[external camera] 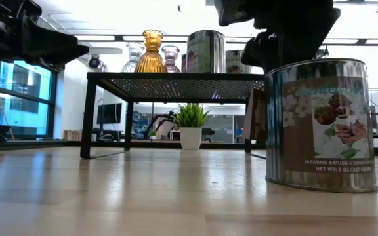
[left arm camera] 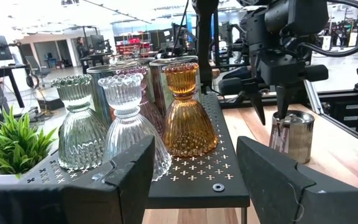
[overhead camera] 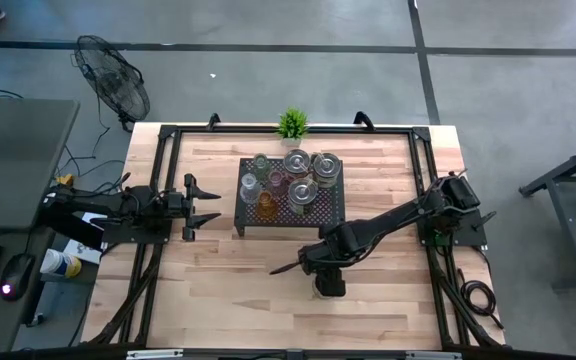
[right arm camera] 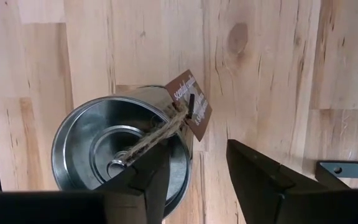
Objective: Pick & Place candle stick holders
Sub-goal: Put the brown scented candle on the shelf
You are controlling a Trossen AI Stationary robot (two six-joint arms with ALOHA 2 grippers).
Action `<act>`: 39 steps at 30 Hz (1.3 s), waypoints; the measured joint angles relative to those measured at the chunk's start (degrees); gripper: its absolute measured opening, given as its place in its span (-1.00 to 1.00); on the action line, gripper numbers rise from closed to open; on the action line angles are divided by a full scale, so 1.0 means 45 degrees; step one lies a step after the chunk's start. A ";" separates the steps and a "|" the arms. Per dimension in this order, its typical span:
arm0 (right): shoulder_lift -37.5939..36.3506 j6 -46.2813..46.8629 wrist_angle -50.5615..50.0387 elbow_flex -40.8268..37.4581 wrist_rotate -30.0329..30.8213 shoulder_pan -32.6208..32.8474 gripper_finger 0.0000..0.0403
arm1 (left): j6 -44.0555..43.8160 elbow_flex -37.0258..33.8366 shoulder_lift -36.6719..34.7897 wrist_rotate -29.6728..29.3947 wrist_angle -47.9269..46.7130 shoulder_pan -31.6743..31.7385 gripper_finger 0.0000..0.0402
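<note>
1. The right gripper's jaws straddle the rim of a shiny tin candle holder [right arm camera: 120, 149] standing upright on the wooden bench [overhead camera: 218, 290], in front of the black perforated rack [overhead camera: 288, 205]; one finger [right arm camera: 148, 177] sits inside the tin, the other outside its wall.
2. Those jaws are parted, and whether they press the tin wall cannot be told.
3. A twine loop and a brown paper tag [right arm camera: 191, 106] hang from the tin's rim, just beside the inner finger.
4. On the rack stand the other candle stick holders [overhead camera: 290, 183]: an amber glass one [left arm camera: 188, 112] at the rack's near edge, ribbed clear glass ones [left arm camera: 129, 124] beside it, and silver tins behind them.
5. The left gripper [overhead camera: 206, 208] hovers level with the rack, just off its left side, jaws wide open and empty.
6. A small green potted plant [overhead camera: 291, 124] sits behind the rack at the bench's far edge.
</note>
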 joint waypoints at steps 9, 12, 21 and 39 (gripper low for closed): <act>0.0015 -0.0191 -0.0002 -0.0004 -0.0008 0.0000 -0.46 | 0.0000 0.0000 0.0000 0.0000 0.0005 0.0005 0.11; 0.0015 -0.0195 -0.0002 -0.0005 -0.0011 0.0000 -0.52 | -0.0003 0.0000 -0.0003 0.0000 0.0003 0.0003 0.11; 0.0019 -0.0323 0.0003 -0.0010 -0.0035 0.0005 -0.68 | -0.0001 0.0000 -0.0003 0.0000 0.0001 0.0005 0.11; 0.0024 0.0212 0.0166 -0.0015 -0.0392 -0.0008 -0.99 | -0.0001 0.0000 -0.0002 0.0000 0.0005 0.0003 0.11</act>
